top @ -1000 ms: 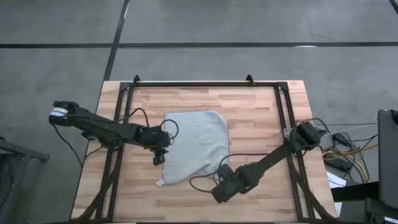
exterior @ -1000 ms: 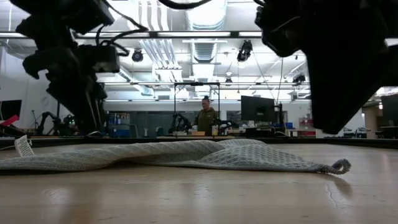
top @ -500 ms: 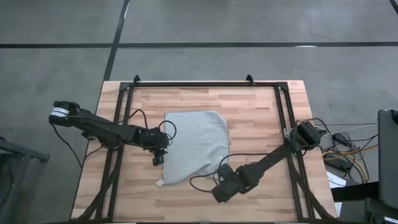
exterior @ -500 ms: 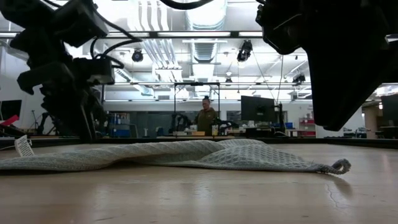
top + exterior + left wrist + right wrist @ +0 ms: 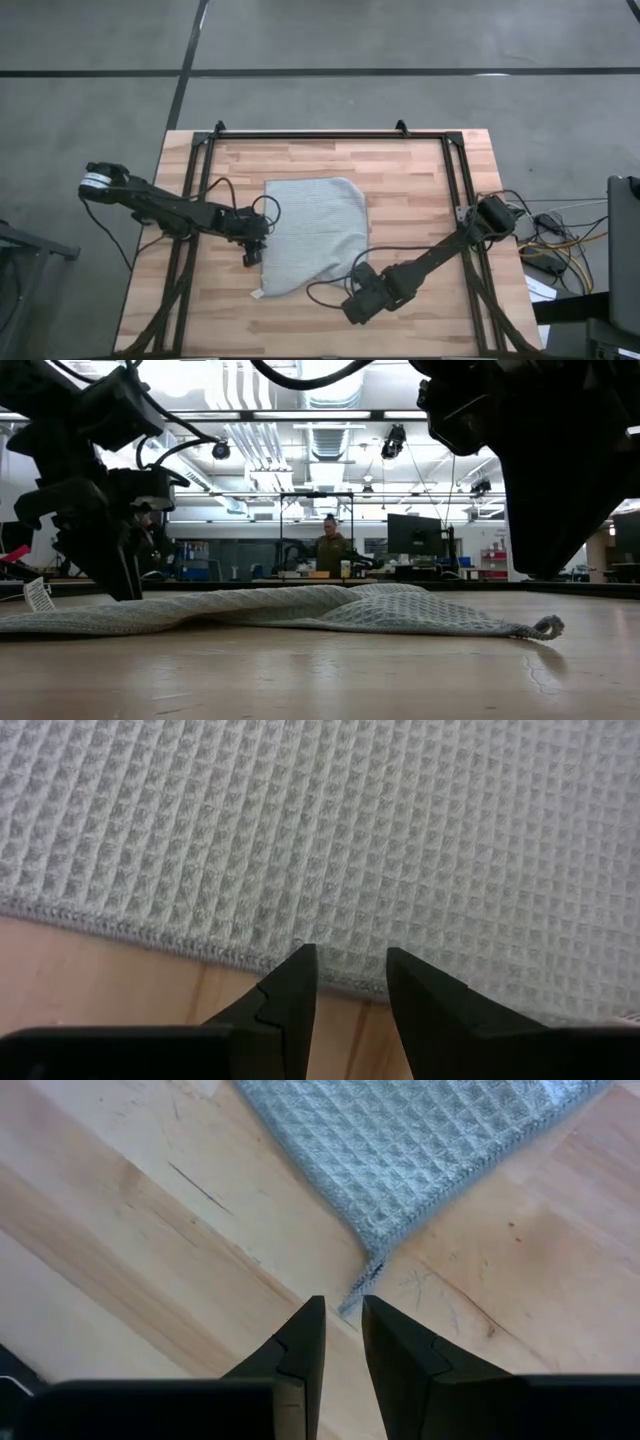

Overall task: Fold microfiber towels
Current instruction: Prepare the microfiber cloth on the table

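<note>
One grey-green waffle-weave microfiber towel [image 5: 312,232] lies spread on the wooden table, with its near right part drawn in to a point [image 5: 350,272]. Its white tag [image 5: 257,295] sticks out at the near left corner. My left gripper [image 5: 253,258] is open, slanting down over the towel's left hem [image 5: 200,948], one fingertip on each side of a short stretch of it. My right gripper [image 5: 342,1308] hovers above the towel's near right corner [image 5: 362,1275], slightly open with nothing between its fingers. In the low view that corner [image 5: 545,627] rests on the wood. My left gripper has its fingertips [image 5: 300,965] low at the towel's left hem, coming down at a slant from the table's left. I cannot tell whether they touch the cloth.
A black metal frame [image 5: 200,160] runs around the work area, and cables trail along both arms. Bare wood lies to the left, right and near side of the towel. A person [image 5: 330,548] stands far off in the room behind.
My left gripper has sunk toward the towel's left edge, staying open. The towel lies as before.
</note>
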Tool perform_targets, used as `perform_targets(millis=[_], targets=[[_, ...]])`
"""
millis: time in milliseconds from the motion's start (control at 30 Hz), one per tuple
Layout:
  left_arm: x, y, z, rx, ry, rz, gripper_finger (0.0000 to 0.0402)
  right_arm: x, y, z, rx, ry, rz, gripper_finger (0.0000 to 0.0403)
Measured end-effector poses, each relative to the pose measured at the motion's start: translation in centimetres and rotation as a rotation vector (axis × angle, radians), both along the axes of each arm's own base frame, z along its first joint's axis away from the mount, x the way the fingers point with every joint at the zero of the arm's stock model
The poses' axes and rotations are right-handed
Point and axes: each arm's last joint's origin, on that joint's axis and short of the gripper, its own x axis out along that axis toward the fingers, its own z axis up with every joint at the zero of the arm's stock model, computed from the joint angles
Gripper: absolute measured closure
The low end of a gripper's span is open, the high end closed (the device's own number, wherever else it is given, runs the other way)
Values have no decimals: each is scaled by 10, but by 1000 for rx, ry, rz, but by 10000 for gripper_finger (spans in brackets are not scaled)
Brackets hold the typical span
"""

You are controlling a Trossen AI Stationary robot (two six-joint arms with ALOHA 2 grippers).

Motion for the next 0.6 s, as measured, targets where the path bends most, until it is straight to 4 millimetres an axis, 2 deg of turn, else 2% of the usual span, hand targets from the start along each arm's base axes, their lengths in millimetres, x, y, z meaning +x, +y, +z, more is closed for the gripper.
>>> perform_targets(millis=[433,600], targets=[[-4,0,-8,-48,-39,36,274,-6,-4,-12,-8,29,-29,335],[-4,0,-8,-50,-38,34,274,-2,-1,-11,20,-24,-8,335]])
